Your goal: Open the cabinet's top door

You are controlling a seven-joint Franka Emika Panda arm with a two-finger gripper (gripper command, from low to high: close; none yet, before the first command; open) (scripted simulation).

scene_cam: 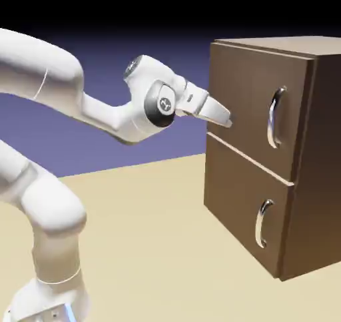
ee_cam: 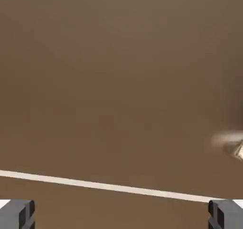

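The dark-brown cabinet point(scene_cam: 318, 154) stands at the exterior view's right. Its top door point(scene_cam: 245, 94) looks shut flush and carries a vertical curved silver handle point(scene_cam: 276, 117). My gripper point(scene_cam: 226, 119) points at the door's left part, close to the wood and left of the handle, just above the seam between the doors. In the hand view the top door point(ee_cam: 118, 81) fills the frame, and a bit of the silver handle point(ee_cam: 232, 143) shows at the right edge. The gripper point(ee_cam: 121, 215) is open, with its grey fingertips point(ee_cam: 17, 215) far apart and nothing between them.
Below the seam point(ee_cam: 114, 187) sits the lower door point(scene_cam: 234, 194) with its own silver handle point(scene_cam: 263, 223). The cabinet rests on a tan table point(scene_cam: 146, 241). The white arm point(scene_cam: 46, 81) rises from the lower left.
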